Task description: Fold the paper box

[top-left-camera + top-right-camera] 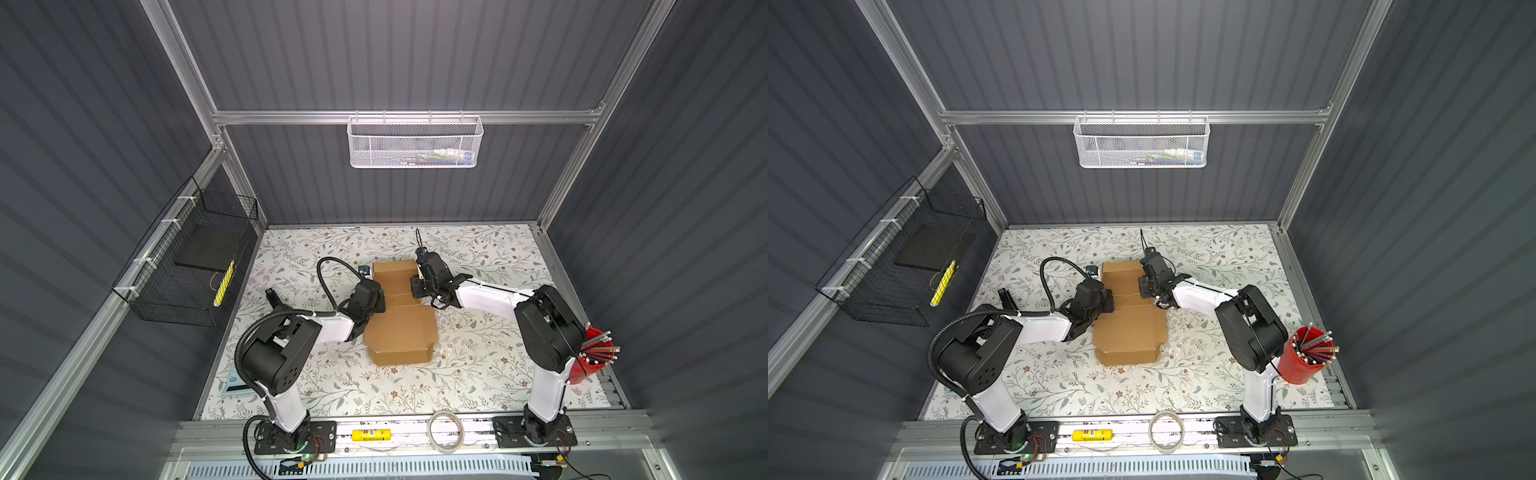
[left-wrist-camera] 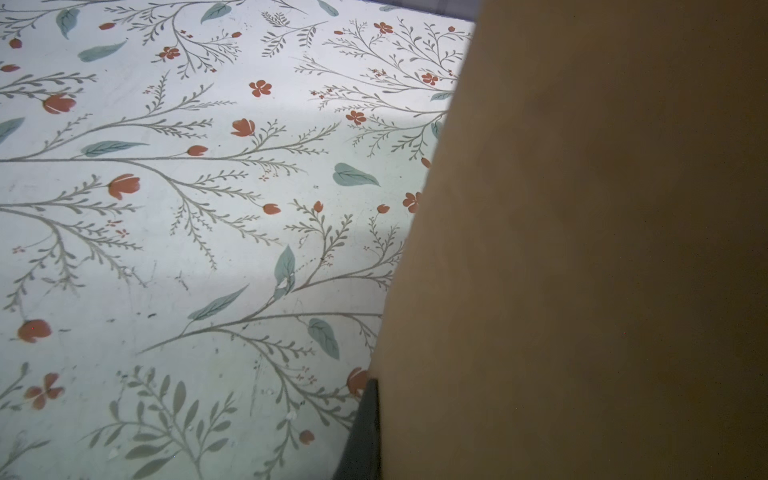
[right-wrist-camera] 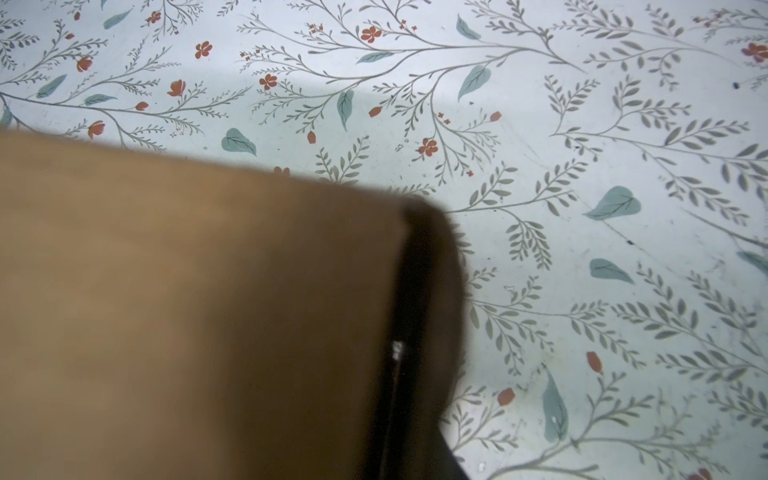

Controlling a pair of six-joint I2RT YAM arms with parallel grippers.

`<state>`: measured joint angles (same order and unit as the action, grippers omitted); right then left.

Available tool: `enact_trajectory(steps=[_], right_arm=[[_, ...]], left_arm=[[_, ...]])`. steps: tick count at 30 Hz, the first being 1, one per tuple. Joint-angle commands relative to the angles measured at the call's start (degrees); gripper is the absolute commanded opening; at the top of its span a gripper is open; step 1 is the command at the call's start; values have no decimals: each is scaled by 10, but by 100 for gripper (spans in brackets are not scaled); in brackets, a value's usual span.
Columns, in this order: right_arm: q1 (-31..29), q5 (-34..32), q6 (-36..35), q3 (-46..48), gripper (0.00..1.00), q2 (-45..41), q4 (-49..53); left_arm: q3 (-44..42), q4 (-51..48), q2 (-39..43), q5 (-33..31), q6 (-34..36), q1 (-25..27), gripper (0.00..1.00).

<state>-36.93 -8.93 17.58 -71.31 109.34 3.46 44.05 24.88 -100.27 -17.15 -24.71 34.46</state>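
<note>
I count one paper box (image 1: 401, 328) at centre. Two arms: left arm (image 1: 328, 328) at 8 o'clock, right arm (image 1: 486, 297) at 4 o'clock. Two baskets: white mesh basket (image 1: 415, 143) at 12 o'clock, black wire basket (image 1: 187, 266) at 9 o'clock. One red cup (image 1: 1302, 363) at 4 o'clock. One tape roll (image 1: 445, 449) and one yellow tube (image 1: 367, 435) at 6 o'clock.

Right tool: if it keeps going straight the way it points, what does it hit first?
The cardboard box. In both top views the right tool points at the box's right edge, and the right wrist view shows cardboard lying against one finger. Contact looks immediate, though depth is unclear.
</note>
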Motion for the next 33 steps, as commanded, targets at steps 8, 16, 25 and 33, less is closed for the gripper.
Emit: enact_trajectory(steps=[8, 16, 25, 33], right_arm=[[-7, -14, -5, -19, 22, 25, 21], [-9, -18, -4, -20, 19, 30, 27], [-12, -17, -7, -31, 13, 37, 37], [-16, -21, -11, -33, 10, 41, 42]], left_arm=[[0, -57, -26, 38, -1, 5, 0], [1, -59, -24, 35, 1, 5, 0], [1, -62, -23, 33, 0, 5, 0], [6, -72, -14, 28, -2, 5, 0]])
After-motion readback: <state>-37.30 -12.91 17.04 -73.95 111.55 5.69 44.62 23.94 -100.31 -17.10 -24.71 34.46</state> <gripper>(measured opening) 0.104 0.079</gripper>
